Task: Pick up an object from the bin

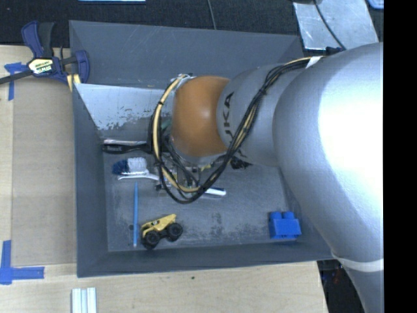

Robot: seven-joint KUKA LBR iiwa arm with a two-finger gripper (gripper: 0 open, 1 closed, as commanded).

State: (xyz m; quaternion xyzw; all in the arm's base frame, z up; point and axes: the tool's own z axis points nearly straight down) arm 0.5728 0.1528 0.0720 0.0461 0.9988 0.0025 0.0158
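My gripper point(183, 173) is low over the middle left of the bin, mostly covered by the arm's orange dome and looped cables. Right beneath it lies a white stick-like piece point(215, 191) whose end pokes out to the right. Just left of the gripper rests a blue and white brush-like thing point(130, 167) with a white handle point(139, 177). A black elongated thing point(122, 147) lies above that, against the back-left wall. What sits directly under the gripper is hidden.
A thin blue stick point(135, 215) lies upright along the left floor. A yellow toy car with black wheels point(161, 229) sits at the front left. A blue block point(284, 226) is in the front right corner. The big silver arm covers the bin's right side.
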